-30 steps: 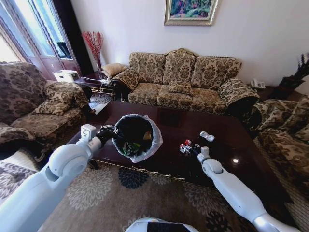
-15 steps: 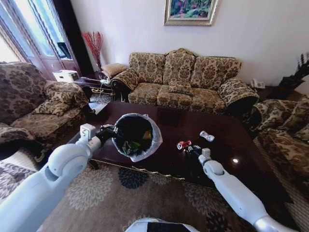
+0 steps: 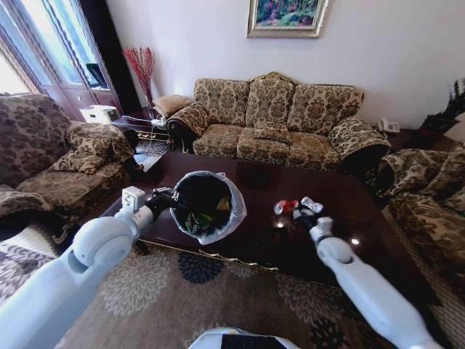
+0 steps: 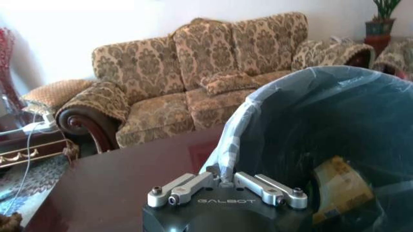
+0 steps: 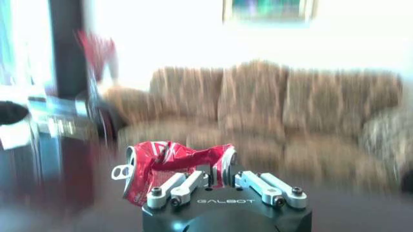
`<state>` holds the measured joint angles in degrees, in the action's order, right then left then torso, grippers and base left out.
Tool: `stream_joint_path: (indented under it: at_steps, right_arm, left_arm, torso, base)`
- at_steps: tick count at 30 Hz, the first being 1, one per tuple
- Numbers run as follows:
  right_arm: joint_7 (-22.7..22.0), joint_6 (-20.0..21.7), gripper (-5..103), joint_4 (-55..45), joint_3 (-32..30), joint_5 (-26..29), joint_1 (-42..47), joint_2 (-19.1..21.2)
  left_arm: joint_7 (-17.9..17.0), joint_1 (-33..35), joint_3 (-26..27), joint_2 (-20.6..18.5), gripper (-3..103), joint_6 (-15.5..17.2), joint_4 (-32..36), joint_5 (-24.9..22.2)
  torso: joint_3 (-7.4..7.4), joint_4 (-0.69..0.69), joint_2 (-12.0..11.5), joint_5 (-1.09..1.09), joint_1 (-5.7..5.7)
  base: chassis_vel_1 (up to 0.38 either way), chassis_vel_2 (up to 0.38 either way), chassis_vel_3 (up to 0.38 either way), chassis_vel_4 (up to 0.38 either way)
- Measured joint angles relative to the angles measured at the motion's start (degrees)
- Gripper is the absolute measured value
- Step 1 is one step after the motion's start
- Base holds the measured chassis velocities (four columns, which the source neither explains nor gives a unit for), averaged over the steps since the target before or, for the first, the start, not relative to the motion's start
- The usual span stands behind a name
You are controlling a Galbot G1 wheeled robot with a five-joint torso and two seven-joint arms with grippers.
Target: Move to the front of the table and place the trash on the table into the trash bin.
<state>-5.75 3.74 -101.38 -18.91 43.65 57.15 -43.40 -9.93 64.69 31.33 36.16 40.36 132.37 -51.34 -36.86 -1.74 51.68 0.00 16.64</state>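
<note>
While the left end effector (image 3: pixel 168 198) clamps the rim of the bin (image 3: pixel 231 211) on the worktop (image 3: pixel 363 211), the right end effector (image 3: pixel 296 212) grips a crushed red can (image 5: pixel 169 162) above it, near a silver can (image 3: pixel 312 204).

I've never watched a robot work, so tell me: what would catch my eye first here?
Probably the black trash bin with its white liner, held at its rim by the left gripper above the near left of the glossy dark table. Next, the right gripper holds a crushed red can over the table's middle, beside a silver-white can.
</note>
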Motion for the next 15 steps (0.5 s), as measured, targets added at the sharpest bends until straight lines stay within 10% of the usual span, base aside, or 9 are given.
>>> stream_joint_path:
  at_steps: [11, 15]
  right_arm:
    - [5.5, 1.0, 16, -24.8, -1.1, 13.4, -5.0, 8.5]
    - [9.5, 6.0, 16, -29.6, 6.9, 15.9, -13.9, 10.0]
  left_arm:
    - [4.4, -10.6, -6.8, -4.8, 0, -0.2, -10.7, -5.1]
    - [5.1, -24.5, -20.1, -4.2, 0, 0.3, -18.3, -5.2]
  torso:
    - [0.0, -0.05, 0.0, -0.01, 0.0]
    - [0.0, -0.02, 0.0, 0.01, 0.0]
  base:
    - [0.0, 0.0, 0.0, 0.0]
    - [0.0, 0.0, 0.0, 0.0]
